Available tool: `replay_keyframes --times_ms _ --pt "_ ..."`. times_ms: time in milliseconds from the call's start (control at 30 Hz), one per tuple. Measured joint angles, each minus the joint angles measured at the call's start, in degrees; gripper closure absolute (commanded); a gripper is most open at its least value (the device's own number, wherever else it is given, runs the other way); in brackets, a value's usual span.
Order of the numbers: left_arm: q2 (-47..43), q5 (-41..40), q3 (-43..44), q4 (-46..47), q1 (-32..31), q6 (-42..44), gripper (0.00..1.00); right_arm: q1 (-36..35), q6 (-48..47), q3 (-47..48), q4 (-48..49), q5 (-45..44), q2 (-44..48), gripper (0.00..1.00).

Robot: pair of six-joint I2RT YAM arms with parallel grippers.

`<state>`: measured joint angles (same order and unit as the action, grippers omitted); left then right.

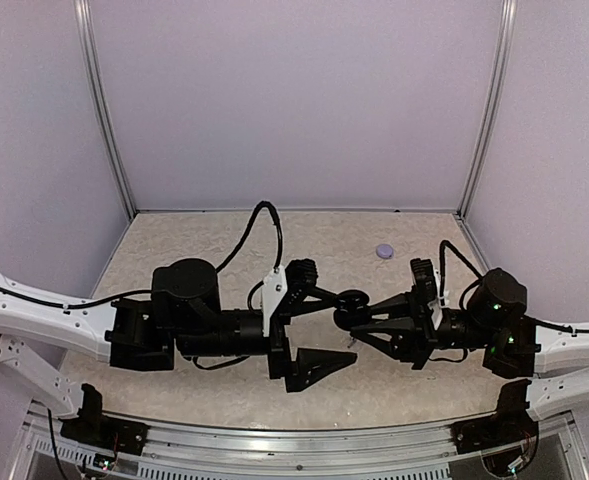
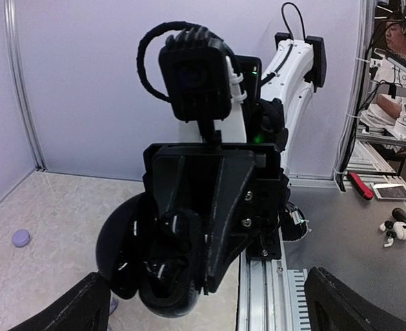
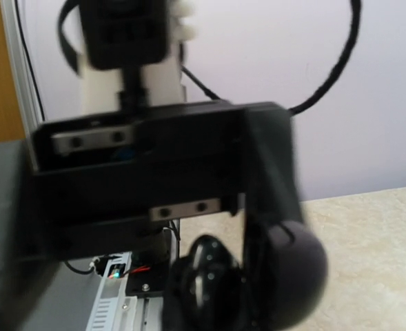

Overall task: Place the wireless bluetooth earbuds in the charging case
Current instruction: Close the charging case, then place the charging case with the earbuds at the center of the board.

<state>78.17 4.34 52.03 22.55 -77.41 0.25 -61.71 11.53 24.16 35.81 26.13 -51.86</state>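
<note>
One charging case (image 1: 385, 251) open in right gripper | left gripper (image 1: 351, 329) nearside of case, released wide, empty | right gripper (image 1: 346, 318) facing the left one, clenched on black round case (image 1: 352, 299)

My white plastic arm shell (image 1: 44, 312) looks smooth and faintly glossy; the speckled beige tabletop (image 1: 204, 235) is matt; the round pale-lavender plastic disc (image 1: 385, 251) is smooth.
</note>
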Motion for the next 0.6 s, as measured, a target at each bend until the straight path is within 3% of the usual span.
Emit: replay_keyframes --times_ms 600 --pt "-3.96 -5.01 -2.71 4.17 -4.37 8.90 0.01 -0.04 0.42 0.11 -0.52 -1.81 0.02 0.98"
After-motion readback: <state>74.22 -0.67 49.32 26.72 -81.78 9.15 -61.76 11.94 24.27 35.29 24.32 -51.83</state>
